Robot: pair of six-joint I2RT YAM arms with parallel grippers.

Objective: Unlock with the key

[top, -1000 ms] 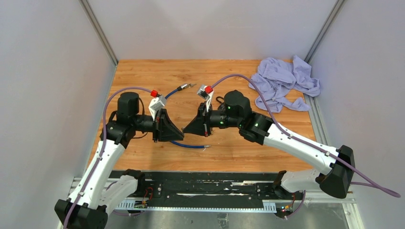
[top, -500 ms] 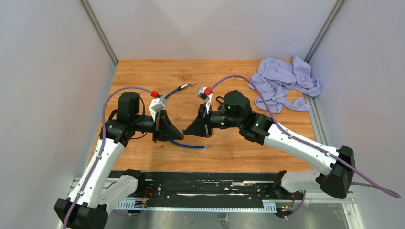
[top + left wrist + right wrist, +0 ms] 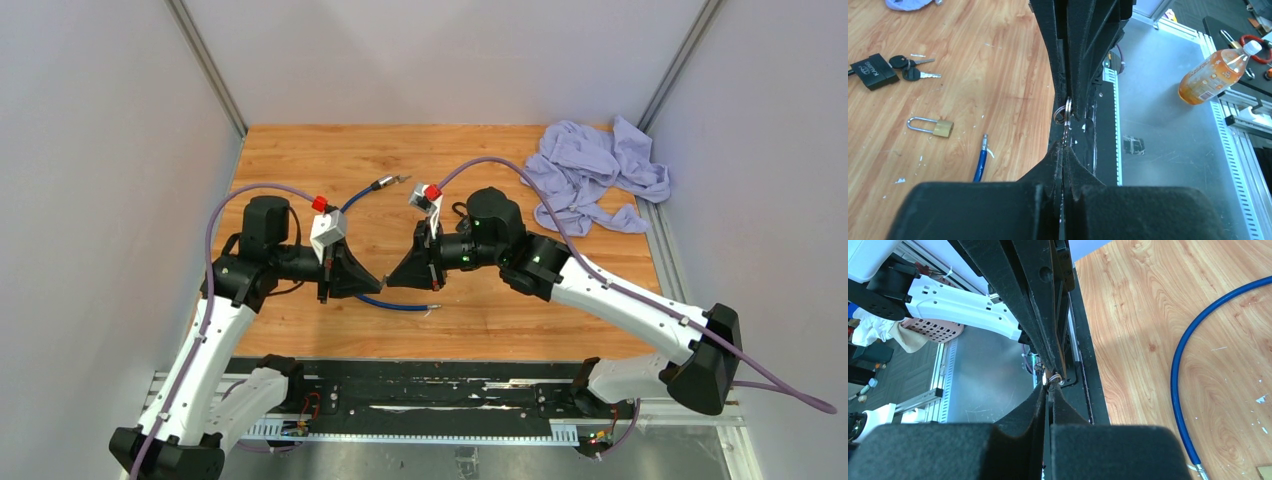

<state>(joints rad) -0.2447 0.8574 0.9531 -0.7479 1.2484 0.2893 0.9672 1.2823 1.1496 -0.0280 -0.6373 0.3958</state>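
The key [image 3: 1066,136] hangs in the air on its key ring [image 3: 1062,111], between my two grippers, which meet tip to tip above the near part of the wooden table [image 3: 300,160]. My left gripper [image 3: 1063,152] is pinched fully shut on one end of the key. My right gripper [image 3: 1049,390] is pinched shut on the other end by the ring, while the brass padlock [image 3: 932,126] lies flat on the table just beside a blue cable [image 3: 981,162].

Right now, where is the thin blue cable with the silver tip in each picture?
Top external: the thin blue cable with the silver tip curves across the picture's centre.
Left wrist: lower left, one end, right of the small brass padlock.
Right wrist: right side, a long curve.
Shared landmark: the orange wooden tabletop under it.
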